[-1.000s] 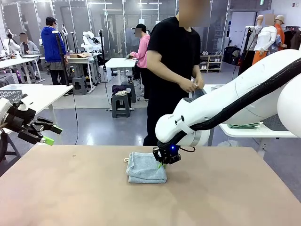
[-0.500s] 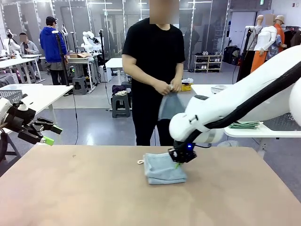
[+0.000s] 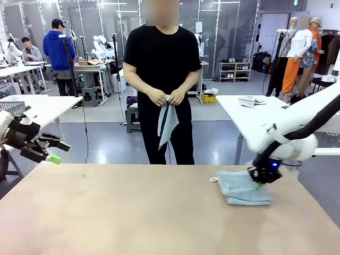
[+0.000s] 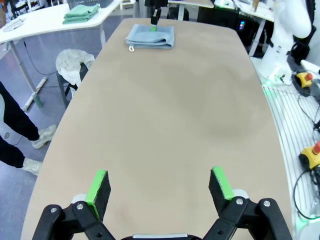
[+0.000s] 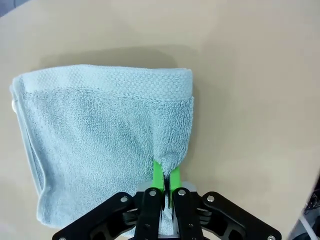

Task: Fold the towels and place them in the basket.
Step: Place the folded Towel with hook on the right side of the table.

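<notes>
Where the right claw (image 3: 258, 184) reaches down to the right end of the surface (image 3: 133, 212), its green pads (image 5: 158, 172) are pressed almost together. They pinch a small ridge of cloth at the edge of the folded towel (image 3: 243, 188).

- The towel lies flat on the surface and spreads away from the claw and to its left in the right wrist view. The pinched spot is close to the towel's near right corner.
- In the front view a small white loop (image 3: 213, 179) sticks out at the towel corner farthest from the claw, on the left.

Left claw (image 3: 58, 152): spread wide, nothing between its pads. It hangs in the air just off the left end of the surface.
- In the left wrist view, bare surface runs out ahead of this claw. The folded towel sits far ahead, well apart from it, near the far end.

A person (image 3: 159, 58) stands beyond the far edge of the surface.
- A second towel (image 3: 167, 123) hangs from both hands (image 3: 167, 98) at waist height, well apart from both claws.
</notes>
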Tool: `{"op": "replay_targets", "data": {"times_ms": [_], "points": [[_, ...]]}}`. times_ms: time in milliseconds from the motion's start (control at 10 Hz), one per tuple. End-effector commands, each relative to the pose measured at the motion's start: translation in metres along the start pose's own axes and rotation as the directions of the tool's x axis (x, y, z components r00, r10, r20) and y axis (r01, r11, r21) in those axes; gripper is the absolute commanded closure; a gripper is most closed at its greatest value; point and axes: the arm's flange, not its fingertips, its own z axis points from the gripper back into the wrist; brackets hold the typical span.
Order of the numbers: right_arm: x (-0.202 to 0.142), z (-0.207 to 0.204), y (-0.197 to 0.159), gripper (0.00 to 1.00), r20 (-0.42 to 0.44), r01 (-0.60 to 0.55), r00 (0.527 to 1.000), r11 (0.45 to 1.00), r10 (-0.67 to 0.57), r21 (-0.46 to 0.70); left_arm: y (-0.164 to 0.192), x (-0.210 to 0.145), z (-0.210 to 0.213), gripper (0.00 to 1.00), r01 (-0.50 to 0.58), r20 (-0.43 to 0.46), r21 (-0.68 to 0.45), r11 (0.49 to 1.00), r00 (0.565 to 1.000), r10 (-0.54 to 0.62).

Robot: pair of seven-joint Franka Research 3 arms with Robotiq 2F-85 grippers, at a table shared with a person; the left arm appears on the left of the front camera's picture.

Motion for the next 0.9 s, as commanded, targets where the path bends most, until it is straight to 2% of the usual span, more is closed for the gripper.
{"op": "replay_targets", "data": {"times_ms": [0,300,500,600,700,800], "points": [[0.023,-0.006,-0.038,0.95,-0.004,-0.021,1.000,1.000,0.021,-0.022,-0.001,0.002,0.001,0.00,0.003,0.002,0.002,1.000,1.000,-0.003],[0.042,0.006,-0.093,0.95,0.009,-0.019,1.000,0.999,0.019,-0.041,-0.001,0.002,0.001,0.00,0.003,0.002,0.002,1.000,1.000,-0.003],[0.048,0.005,-0.100,0.95,-0.002,-0.013,1.000,0.999,0.012,-0.042,-0.001,0.002,0.001,0.00,0.003,0.002,0.002,1.000,1.000,-0.003],[0.048,0.005,-0.100,0.75,0.006,-0.013,1.000,0.999,0.014,-0.034,-0.001,0.002,0.001,0.00,0.003,0.002,0.002,1.000,1.000,-0.003],[0.049,0.006,-0.101,0.75,0.015,-0.010,1.000,0.999,0.010,-0.033,-0.001,0.002,0.001,0.00,0.003,0.002,0.002,1.000,1.000,-0.003],[0.047,0.007,-0.101,0.55,0.031,-0.012,0.999,1.000,0.013,-0.029,-0.001,0.002,0.001,0.00,0.003,0.002,0.002,1.000,1.000,-0.003]]}}
